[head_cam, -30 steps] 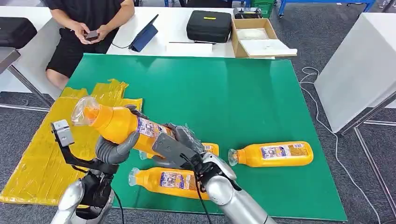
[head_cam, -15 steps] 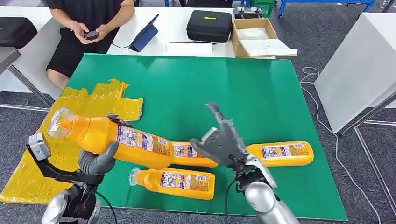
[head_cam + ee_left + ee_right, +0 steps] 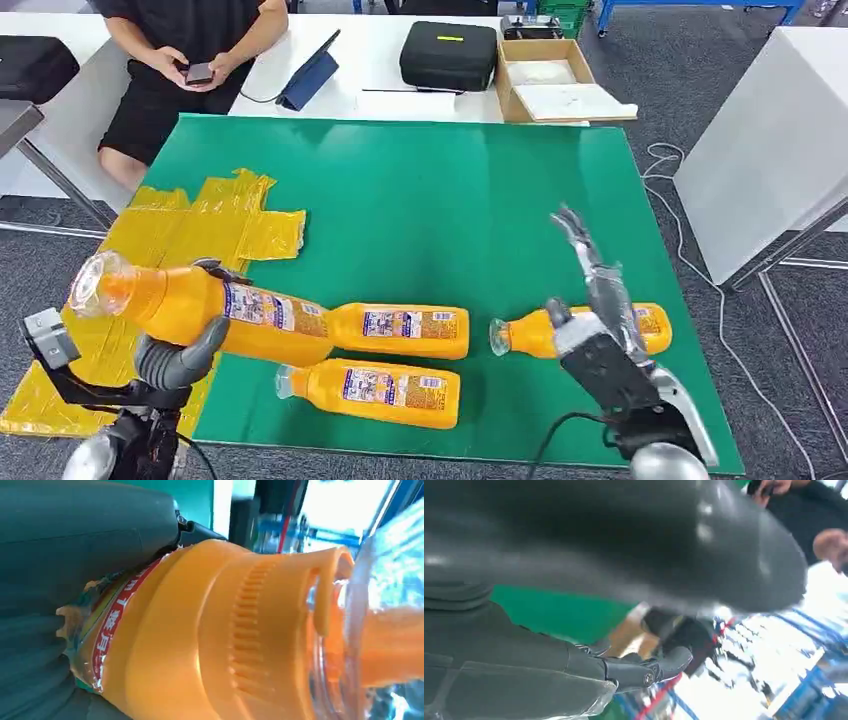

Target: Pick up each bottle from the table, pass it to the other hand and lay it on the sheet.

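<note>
My left hand (image 3: 180,355) grips an orange bottle (image 3: 200,310) with a clear cap, held tilted above the edge between the green table and the yellow sheet (image 3: 130,300); the left wrist view shows that bottle (image 3: 215,635) close up against the hand (image 3: 75,555). Three more orange bottles lie on the table: one in the middle (image 3: 400,330), one nearer the front edge (image 3: 370,390), one at the right (image 3: 530,333). My right hand (image 3: 600,330) hovers open over the right bottle, fingers stretched and holding nothing; its fingers (image 3: 644,672) show in the right wrist view.
A green table (image 3: 450,210) carries the bottles. A seated person (image 3: 190,50) with a phone is at the far left. A white table behind holds a black case (image 3: 447,55), a tablet (image 3: 308,75) and a cardboard box (image 3: 550,80). Cables lie on the floor at right.
My right hand moved away from the bottle and swung right across the table, fingers spread. My left hand carried the bottle left, toward the yellow sheet.
</note>
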Action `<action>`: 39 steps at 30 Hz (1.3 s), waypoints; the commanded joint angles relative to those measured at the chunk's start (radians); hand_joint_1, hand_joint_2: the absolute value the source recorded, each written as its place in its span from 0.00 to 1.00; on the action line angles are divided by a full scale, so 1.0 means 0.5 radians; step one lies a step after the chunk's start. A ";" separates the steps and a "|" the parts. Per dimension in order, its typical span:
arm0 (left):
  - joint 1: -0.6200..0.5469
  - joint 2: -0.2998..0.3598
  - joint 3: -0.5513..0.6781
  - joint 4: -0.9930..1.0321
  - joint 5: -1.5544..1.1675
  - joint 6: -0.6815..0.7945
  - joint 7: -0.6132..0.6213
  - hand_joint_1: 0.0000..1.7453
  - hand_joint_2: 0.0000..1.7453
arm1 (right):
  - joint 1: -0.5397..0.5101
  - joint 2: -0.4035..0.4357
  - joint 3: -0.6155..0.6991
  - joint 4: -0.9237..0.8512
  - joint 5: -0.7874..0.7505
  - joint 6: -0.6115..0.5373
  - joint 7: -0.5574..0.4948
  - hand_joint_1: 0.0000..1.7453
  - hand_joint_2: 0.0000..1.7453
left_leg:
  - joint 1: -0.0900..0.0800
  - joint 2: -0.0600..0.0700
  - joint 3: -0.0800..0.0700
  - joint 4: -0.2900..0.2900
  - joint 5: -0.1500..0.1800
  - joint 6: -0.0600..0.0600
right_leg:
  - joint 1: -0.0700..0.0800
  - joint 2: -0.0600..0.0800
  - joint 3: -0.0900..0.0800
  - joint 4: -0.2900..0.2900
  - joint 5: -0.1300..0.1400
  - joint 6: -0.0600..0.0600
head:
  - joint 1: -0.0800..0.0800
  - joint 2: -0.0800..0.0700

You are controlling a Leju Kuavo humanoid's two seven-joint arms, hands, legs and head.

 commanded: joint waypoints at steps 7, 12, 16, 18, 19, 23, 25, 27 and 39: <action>-0.379 0.344 0.248 0.185 -0.843 0.457 -0.129 1.00 1.00 | 0.576 -0.663 -0.669 -0.235 -0.325 -0.028 -0.322 0.00 0.00 | 0.003 -0.017 -0.001 0.003 0.003 -0.004 | 0.004 -0.019 0.002 -0.002 0.000 0.000 | 0.000 0.000; -0.589 0.463 0.195 0.393 -1.138 0.627 -0.112 1.00 1.00 | 0.663 -0.706 -0.784 -0.275 -0.439 0.082 -0.373 0.00 0.00 | 0.000 -0.015 0.000 0.003 0.004 -0.005 | 0.002 -0.016 0.001 0.000 0.001 0.001 | -0.001 0.000; -0.629 0.542 0.091 0.479 -1.665 0.964 -0.088 1.00 1.00 | 0.714 -0.823 -0.753 -0.296 -0.506 0.074 -0.327 0.00 0.00 | -0.001 -0.005 0.002 0.001 0.003 -0.003 | 0.001 -0.006 0.002 0.000 0.003 0.002 | -0.001 0.000; -0.612 0.607 0.045 0.560 -1.973 1.142 -0.075 1.00 1.00 | 0.847 -0.953 -0.794 -0.322 -0.620 0.044 -0.374 0.00 0.00 | 0.000 -0.008 0.002 0.002 0.003 -0.004 | 0.001 -0.009 0.002 0.000 0.002 0.002 | -0.001 0.000; -0.609 0.618 0.028 0.582 -2.083 1.206 -0.085 1.00 1.00 | 0.881 -0.991 -0.820 -0.326 -0.633 0.038 -0.387 0.00 0.00 | -0.001 -0.006 0.003 0.002 0.002 -0.003 | 0.001 -0.007 0.001 0.000 0.002 0.002 | 0.000 0.000; -0.626 0.687 -0.096 0.666 -2.463 1.324 0.016 1.00 1.00 | 0.754 -1.061 -0.813 -0.270 -0.749 0.117 -0.371 0.00 0.00 | -0.003 -0.003 0.004 0.001 0.002 -0.004 | 0.000 -0.004 0.001 -0.001 0.003 0.002 | -0.001 0.000; -0.588 0.729 -0.165 0.683 -2.737 1.438 0.049 1.00 1.00 | 0.739 -1.074 -0.816 -0.270 -0.777 0.137 -0.346 0.00 0.00 | -0.001 -0.001 0.003 0.001 0.003 -0.005 | 0.002 -0.002 0.000 -0.002 0.005 0.001 | -0.001 0.000; -0.522 0.746 -0.260 0.667 -2.848 1.472 0.044 1.00 1.00 | 0.795 -1.126 -0.876 -0.282 -0.839 0.120 -0.305 0.00 0.00 | -0.002 0.000 0.004 0.000 0.004 -0.005 | 0.001 -0.001 0.000 -0.003 0.005 0.001 | 0.000 0.000; -0.523 0.773 -0.712 0.858 -3.051 1.488 0.160 0.91 1.00 | 1.073 -1.228 -0.957 -0.261 -0.998 0.040 -0.335 0.00 0.00 | -0.004 -0.002 0.005 -0.002 0.003 -0.004 | 0.000 -0.003 0.002 -0.005 0.004 0.002 | -0.001 0.000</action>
